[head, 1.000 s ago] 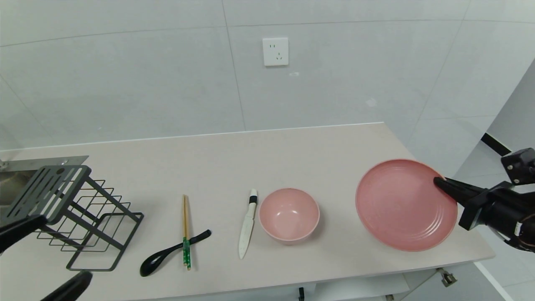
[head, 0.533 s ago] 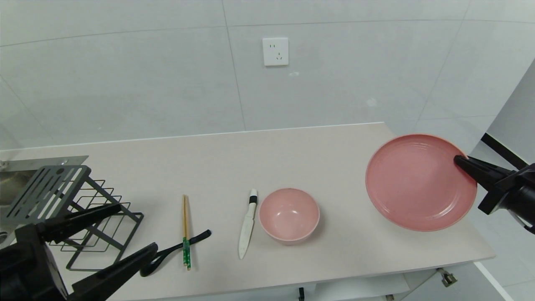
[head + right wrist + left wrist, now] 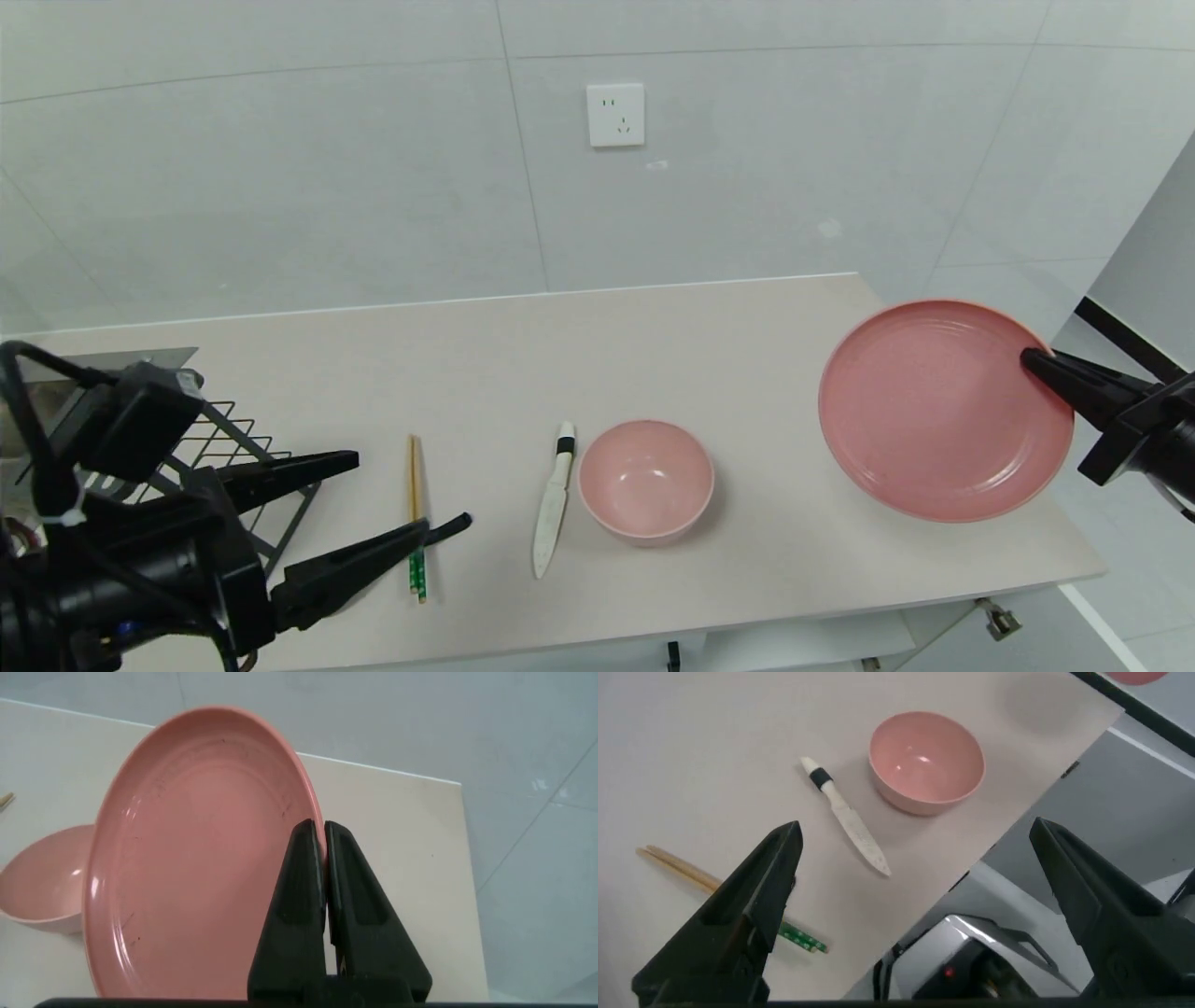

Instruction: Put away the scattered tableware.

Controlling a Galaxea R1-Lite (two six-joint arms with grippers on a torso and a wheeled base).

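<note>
My right pincer (image 3: 1027, 360) pinches the pink plate (image 3: 934, 411) by its rim alone, holding it tilted over the right end of the counter (image 3: 579, 345). With so thin a bite, I judge the plate could swivel or slip free if I swing it quickly toward the rack (image 3: 233, 425). My left pincer (image 3: 392, 495) hangs spread over the chopsticks (image 3: 412, 467) and the spoon (image 3: 452, 525); a careless descent could scatter them.

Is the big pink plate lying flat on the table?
No, the right gripper pinches the pink plate by its rim and holds it tilted, lifted off the table.
</note>
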